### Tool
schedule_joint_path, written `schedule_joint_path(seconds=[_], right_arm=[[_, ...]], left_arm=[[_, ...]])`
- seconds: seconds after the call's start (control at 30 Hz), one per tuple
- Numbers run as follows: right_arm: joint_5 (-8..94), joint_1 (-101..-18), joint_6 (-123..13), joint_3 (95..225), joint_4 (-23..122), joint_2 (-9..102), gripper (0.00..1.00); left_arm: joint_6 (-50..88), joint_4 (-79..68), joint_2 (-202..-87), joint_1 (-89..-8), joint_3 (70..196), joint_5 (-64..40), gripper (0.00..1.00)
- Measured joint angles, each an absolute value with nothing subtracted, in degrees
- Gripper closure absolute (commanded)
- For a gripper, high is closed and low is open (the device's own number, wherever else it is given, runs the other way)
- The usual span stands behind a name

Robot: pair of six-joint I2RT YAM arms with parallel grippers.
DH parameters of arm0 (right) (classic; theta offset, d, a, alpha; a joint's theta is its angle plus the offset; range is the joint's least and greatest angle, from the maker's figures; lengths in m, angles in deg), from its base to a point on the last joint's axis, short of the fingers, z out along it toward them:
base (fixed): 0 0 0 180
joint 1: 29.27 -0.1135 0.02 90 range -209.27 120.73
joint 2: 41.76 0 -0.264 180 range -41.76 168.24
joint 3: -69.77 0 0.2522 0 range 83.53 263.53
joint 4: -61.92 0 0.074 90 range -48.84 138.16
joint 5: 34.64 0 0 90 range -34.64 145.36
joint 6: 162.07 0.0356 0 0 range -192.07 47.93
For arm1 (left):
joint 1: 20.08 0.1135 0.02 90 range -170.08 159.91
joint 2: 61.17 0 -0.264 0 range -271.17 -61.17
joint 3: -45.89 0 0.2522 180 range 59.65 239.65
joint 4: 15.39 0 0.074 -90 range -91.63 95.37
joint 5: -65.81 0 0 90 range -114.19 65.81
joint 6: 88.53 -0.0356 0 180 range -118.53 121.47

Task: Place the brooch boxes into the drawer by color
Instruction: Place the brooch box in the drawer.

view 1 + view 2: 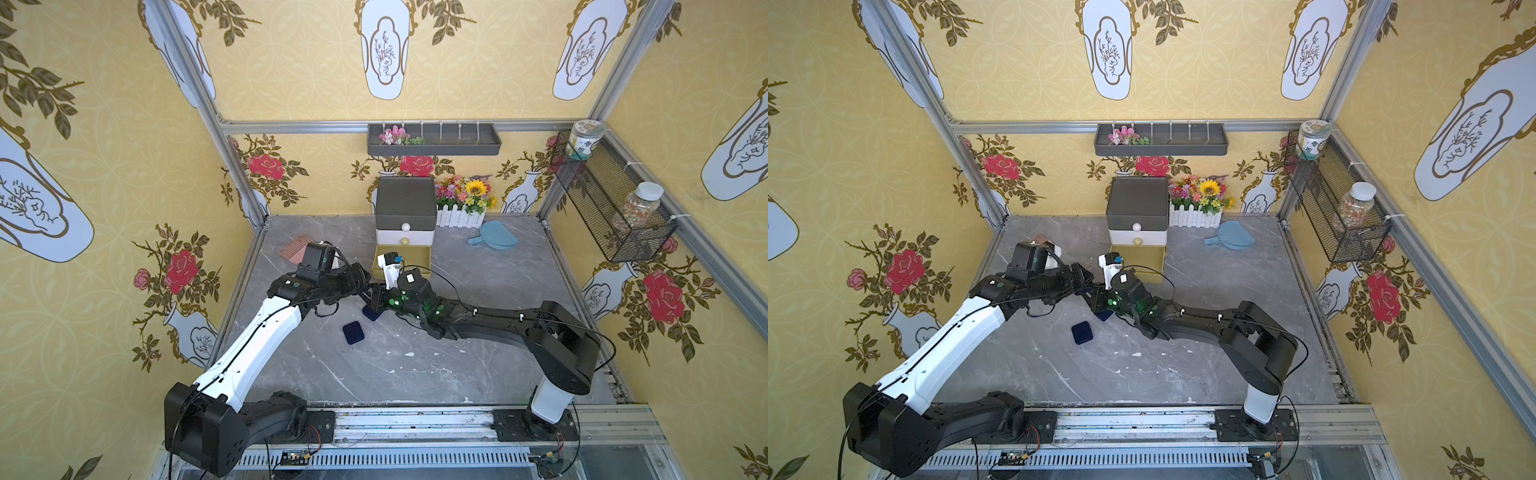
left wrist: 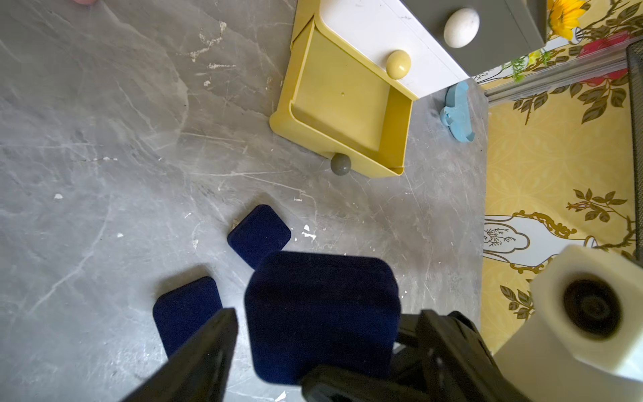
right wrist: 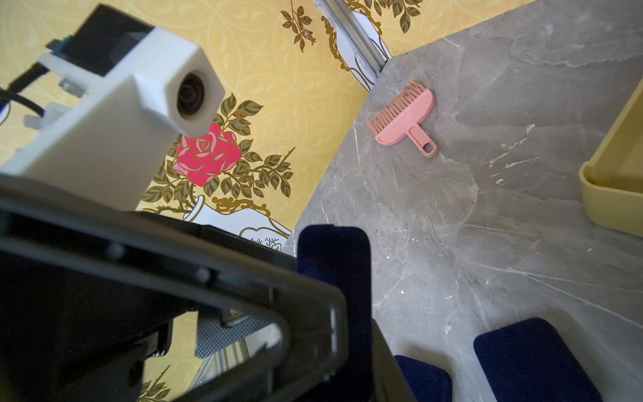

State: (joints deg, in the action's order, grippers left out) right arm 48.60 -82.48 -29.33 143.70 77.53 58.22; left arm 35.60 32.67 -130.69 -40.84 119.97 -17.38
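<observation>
Left gripper (image 2: 325, 334) jaws spread, right gripper (image 1: 375, 300) seemingly clamped on the navy brooch box (image 2: 320, 313), aloft where they meet at mid-frame in both top views: back your left straight off without brushing it, then carry it up-frame to the open olive-yellow drawer (image 1: 417, 254).

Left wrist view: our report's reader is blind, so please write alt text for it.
A navy brooch box hangs raised between the left claw's spread fingers, above two more navy boxes on the grey table. Beyond them the olive-yellow bottom drawer stands pulled out, nothing visible inside.
</observation>
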Motion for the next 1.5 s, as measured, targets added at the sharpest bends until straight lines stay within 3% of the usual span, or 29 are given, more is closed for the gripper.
schedule_joint_path(seconds=[0.33,0.63,0.97,1.5], right_arm=[[49.45,-73.23,-30.57,141.47,71.1,53.46,0.82],[49.21,-65.43,-32.43,151.15,64.46,62.97,0.82],[49.54,-65.17,-32.91,159.43,64.46,74.53,0.81],[52.49,-66.5,-33.3,166.84,64.33,83.58,0.77]], left_arm=[[34.36,33.52,-128.85,-38.39,120.12,-24.57,0.0],[32.52,33.94,-127.47,-35.16,116.32,-25.53,0.0],[31.45,33.28,-127.47,-34.59,113.39,-24.39,0.0],[30.42,32.06,-128.02,-34.06,111.75,-23.06,0.0]])
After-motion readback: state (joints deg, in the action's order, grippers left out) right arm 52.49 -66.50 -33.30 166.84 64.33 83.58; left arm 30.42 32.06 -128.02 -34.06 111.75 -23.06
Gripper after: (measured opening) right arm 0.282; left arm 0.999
